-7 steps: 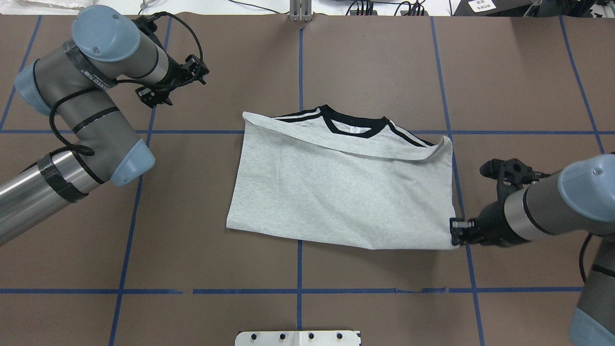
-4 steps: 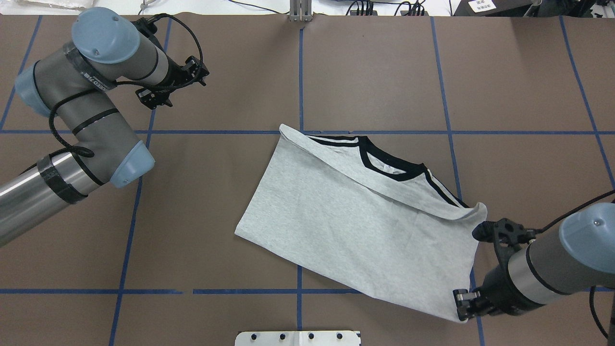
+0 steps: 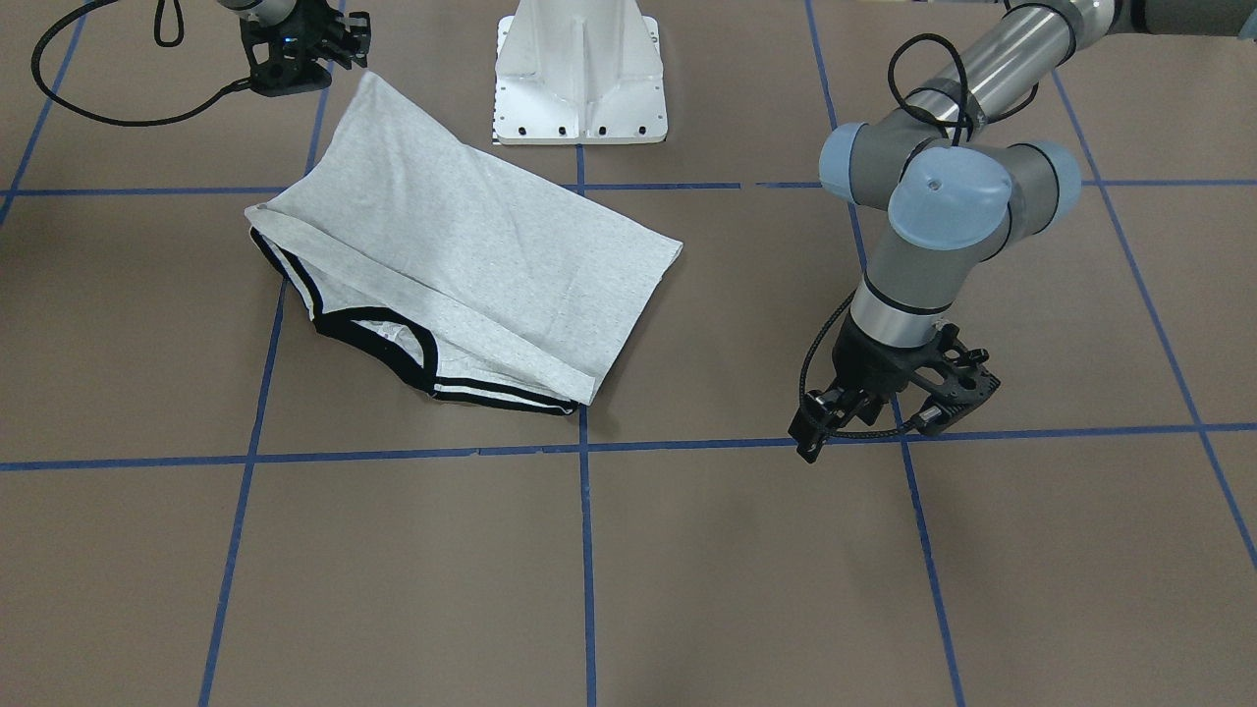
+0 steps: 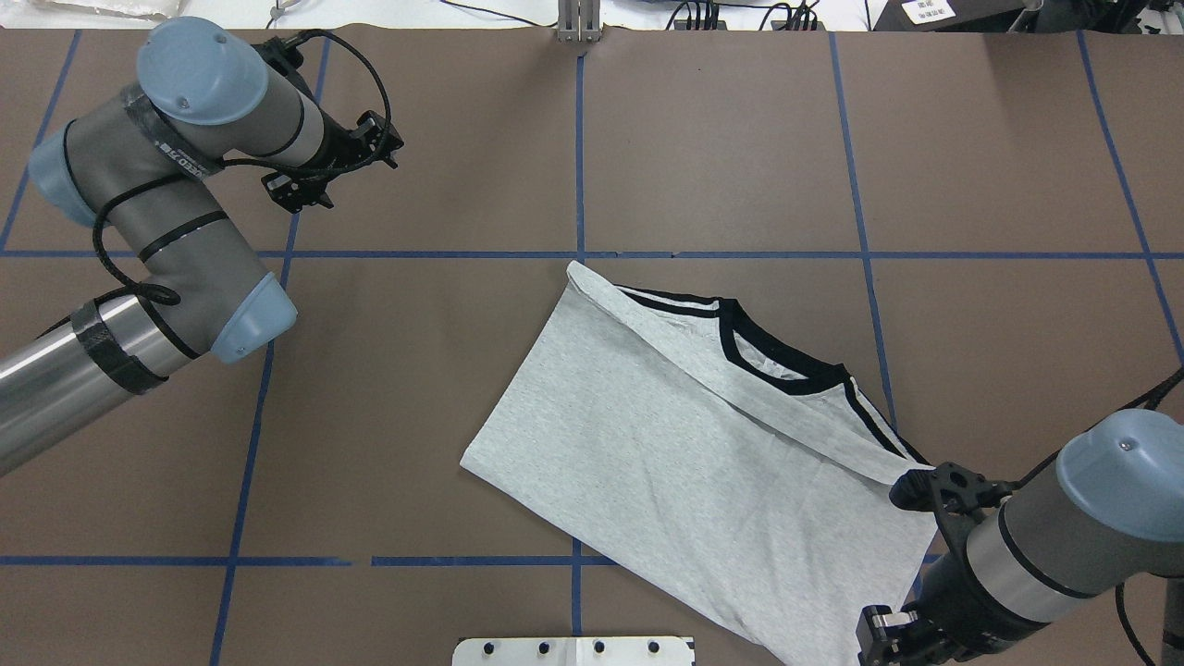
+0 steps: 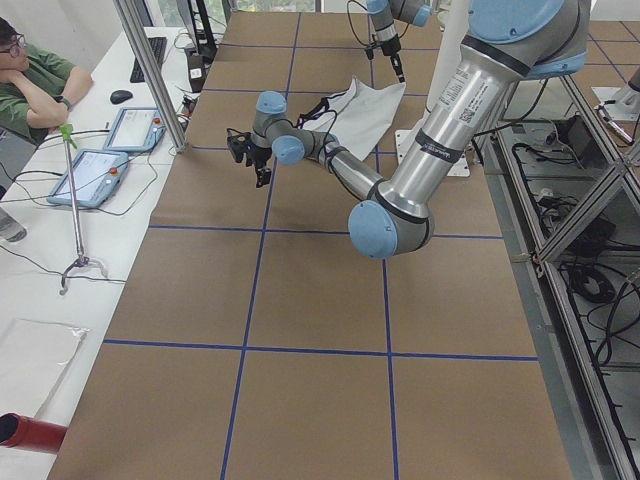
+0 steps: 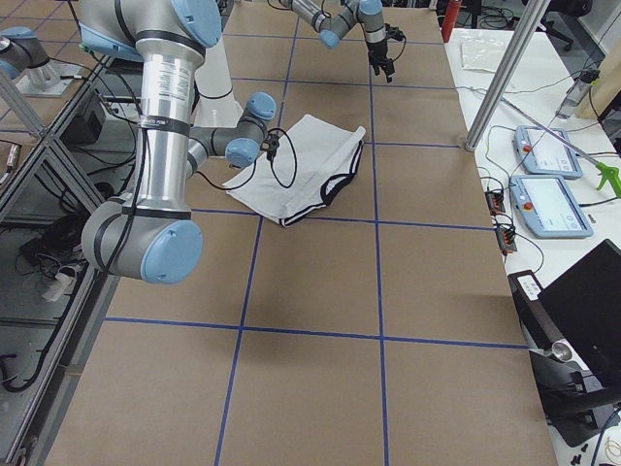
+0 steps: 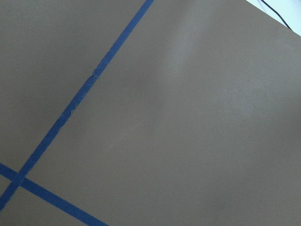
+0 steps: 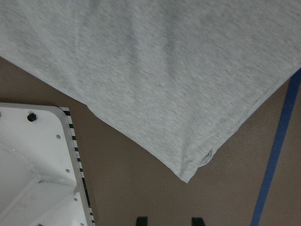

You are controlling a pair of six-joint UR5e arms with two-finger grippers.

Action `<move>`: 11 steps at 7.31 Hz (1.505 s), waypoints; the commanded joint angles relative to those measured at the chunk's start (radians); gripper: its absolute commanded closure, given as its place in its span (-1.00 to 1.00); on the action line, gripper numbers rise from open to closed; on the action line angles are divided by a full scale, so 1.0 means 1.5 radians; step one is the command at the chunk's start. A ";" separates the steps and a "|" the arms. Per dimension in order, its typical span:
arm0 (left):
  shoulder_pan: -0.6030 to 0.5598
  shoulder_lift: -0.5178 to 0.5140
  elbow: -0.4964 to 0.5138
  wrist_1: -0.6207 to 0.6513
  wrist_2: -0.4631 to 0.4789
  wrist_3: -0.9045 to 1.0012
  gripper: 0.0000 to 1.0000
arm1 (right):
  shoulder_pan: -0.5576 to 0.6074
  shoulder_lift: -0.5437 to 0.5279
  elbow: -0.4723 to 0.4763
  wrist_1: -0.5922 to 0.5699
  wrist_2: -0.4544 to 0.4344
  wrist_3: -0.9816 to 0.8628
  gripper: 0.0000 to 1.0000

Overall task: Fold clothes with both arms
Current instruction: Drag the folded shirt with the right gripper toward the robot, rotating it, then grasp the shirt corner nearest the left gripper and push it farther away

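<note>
T-shirt (image 4: 684,462): lies folded and flat on the brown surface (image 4: 740,139), plain grey side up, turned askew to the blue tape lines (image 4: 578,157). Sits in the robot's right half of the surface, from about the middle line out toward the near right side. Shows its black collar (image 4: 782,363) and striped cuffs (image 4: 675,301) along the far edge, partly under a folded-over grey flap. Points one near corner toward the robot's side, close to the white base plate (image 4: 573,650) but apart from it, with a strip of brown between the two in the right wrist view.

Right gripper (image 4: 883,638): hovers well above the surface, just beside that near corner. Fingers (image 8: 141,220) apart, with the cloth corner lying just ahead of them and touching neither.

Left gripper (image 3: 807,444): hovers above bare surface on the far left side, near a crossing of tape lines and well apart from the T-shirt. Its fingers are wide apart; left wrist view shows only brown surface and blue tape.
</note>
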 commanded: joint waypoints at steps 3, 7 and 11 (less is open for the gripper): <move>0.100 0.062 -0.133 -0.011 -0.046 -0.066 -0.98 | 0.220 0.141 -0.026 0.001 -0.005 0.000 -1.00; 0.307 0.063 -0.170 -0.003 0.033 -0.300 -0.89 | 0.265 0.149 -0.041 0.001 -0.008 -0.006 -1.00; 0.310 0.073 -0.146 -0.002 0.040 -0.300 -0.68 | 0.264 0.157 -0.043 0.000 -0.010 -0.005 -1.00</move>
